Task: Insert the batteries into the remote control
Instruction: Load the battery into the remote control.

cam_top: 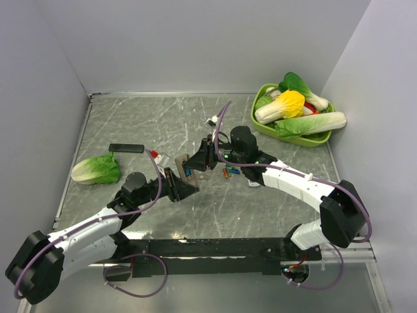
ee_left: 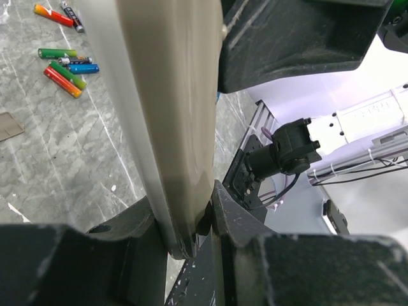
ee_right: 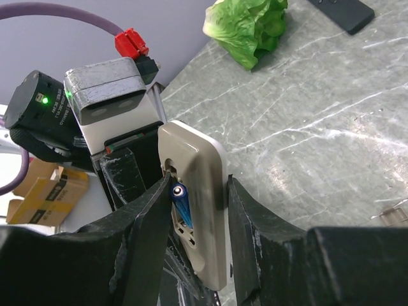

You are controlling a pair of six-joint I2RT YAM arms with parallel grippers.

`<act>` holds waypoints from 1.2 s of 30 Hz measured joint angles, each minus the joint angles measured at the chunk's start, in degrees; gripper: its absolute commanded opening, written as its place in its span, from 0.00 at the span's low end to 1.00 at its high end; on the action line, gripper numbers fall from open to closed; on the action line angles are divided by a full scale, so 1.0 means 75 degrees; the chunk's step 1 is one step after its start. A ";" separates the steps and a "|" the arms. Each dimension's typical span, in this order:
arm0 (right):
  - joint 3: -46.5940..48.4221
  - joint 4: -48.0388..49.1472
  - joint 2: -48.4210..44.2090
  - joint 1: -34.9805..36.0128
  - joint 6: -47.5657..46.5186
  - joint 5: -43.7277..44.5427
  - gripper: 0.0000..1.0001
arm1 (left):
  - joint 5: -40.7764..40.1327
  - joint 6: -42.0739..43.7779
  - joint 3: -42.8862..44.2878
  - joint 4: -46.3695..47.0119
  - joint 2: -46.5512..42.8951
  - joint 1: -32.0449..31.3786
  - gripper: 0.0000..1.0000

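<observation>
The remote control [ee_right: 203, 210] stands upright above the table, grey-beige back showing. My left gripper [ee_left: 185, 197] is shut on its lower end [ee_left: 172, 115]. My right gripper [ee_right: 199, 185] straddles its upper end. One finger [ee_right: 150, 217] presses a blue battery [ee_right: 180, 203] that sits tilted in the open recess. The other finger [ee_right: 245, 217] is against the remote's face. From above, both grippers [cam_top: 177, 182] [cam_top: 201, 160] meet at the remote [cam_top: 189, 168] mid-table. Several loose batteries [ee_left: 64, 64] with green, red, orange and blue wraps lie on the table [cam_top: 229, 171].
A flat black bar [cam_top: 126, 148] lies left of the grippers. A lettuce leaf [cam_top: 96, 169] is at the far left. A green basket [cam_top: 264, 127] of toy vegetables stands back right. A small grey flat piece [ee_left: 9, 125] lies near the batteries.
</observation>
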 measured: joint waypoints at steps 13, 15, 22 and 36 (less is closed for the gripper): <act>0.0242 -0.0726 0.0026 0.0009 -0.0609 0.0242 0.59 | -0.0184 0.0108 0.0003 -0.0361 -0.0015 -0.0009 0.03; 0.0326 -0.0973 0.0026 0.0009 -0.0755 0.0425 0.63 | -0.0274 0.0052 0.0003 -0.0312 0.0189 -0.0006 0.03; 0.0694 -0.1877 -0.0017 0.0090 -0.1241 0.1282 0.65 | -0.0554 -0.0262 0.0044 -0.0274 0.0970 -0.0006 0.03; 0.1661 -0.3652 -0.0198 0.1346 -0.1880 0.4013 0.34 | -0.0694 -0.0385 0.0047 -0.0233 0.1131 -0.0009 0.03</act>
